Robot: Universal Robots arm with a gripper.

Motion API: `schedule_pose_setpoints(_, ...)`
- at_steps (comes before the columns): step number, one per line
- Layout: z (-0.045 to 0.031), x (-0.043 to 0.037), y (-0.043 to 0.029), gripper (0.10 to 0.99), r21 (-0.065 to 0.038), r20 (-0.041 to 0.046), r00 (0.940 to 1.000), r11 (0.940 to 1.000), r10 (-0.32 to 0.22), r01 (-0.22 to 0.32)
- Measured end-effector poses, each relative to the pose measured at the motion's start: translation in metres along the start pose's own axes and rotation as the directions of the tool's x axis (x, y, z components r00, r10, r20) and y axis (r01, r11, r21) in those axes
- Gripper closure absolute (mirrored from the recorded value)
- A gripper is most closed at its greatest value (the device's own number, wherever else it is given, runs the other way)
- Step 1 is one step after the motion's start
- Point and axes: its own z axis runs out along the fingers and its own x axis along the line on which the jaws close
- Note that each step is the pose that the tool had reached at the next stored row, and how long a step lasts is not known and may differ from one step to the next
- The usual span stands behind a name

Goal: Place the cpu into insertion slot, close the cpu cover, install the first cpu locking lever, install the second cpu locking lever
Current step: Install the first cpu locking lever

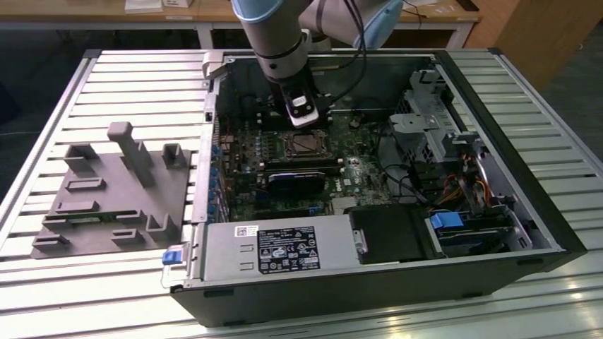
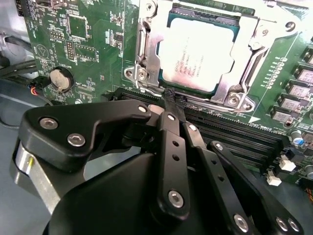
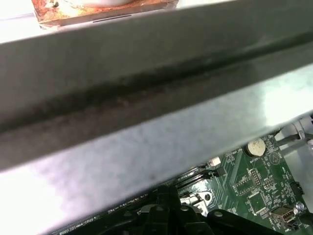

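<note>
The cpu (image 2: 195,49), a pale metal square, lies flat in the insertion slot (image 1: 303,145) on the green motherboard. The silvery cpu cover (image 2: 234,90) lies down around it, and its square cutout shows the chip's top. My gripper (image 2: 172,95) has its black fingers pressed together, with their tips right at the cover's edge nearest the memory slots. They pinch nothing. In the exterior view the gripper (image 1: 306,129) hangs over the socket from the far side. The first wrist view shows the dark fingers (image 3: 168,200) low over the board.
The open computer case (image 1: 556,233) lies on a slatted table. It holds a grey power-supply box (image 1: 273,247), a black block (image 1: 296,180) and a drive cage (image 1: 443,134). A grey fixture (image 1: 113,191) sits at the exterior view's left. The case wall (image 3: 146,98) looms close. Memory slots (image 2: 234,132) run beside the fingertips.
</note>
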Motion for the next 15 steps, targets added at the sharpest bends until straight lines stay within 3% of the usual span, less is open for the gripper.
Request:
schedule_pose_setpoints(8,-0.0041,-0.0009,0.001,0.98,0.0,-0.0001,1.0,1.0,0.0,0.0)
schedule_pose_setpoints(15,-0.0152,-0.0034,0.0038,0.98,0.0,-0.0001,1.0,1.0,0.0,0.0)
